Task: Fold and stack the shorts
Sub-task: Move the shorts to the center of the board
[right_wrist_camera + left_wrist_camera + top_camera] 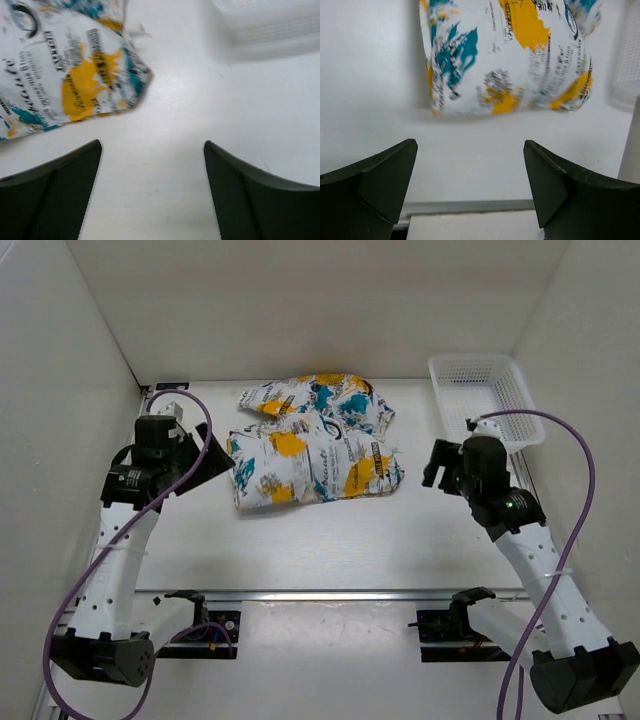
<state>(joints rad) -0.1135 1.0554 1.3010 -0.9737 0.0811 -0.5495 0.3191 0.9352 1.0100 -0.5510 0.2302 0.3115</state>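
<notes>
I read the shorts [315, 468] as not yet folded — the far part, at 12 o'clock, is their other leg. Both jaws gape, empty.

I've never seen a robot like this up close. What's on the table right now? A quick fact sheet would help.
shorts: printed white fabric, bundled mid-table, held by neither arm
basket: white mesh, far right corner, looks empty, apart from the shorts
left gripper: open, empty, beside the left edge of the shorts
right gripper: open, empty, to the right of the shorts
</notes>
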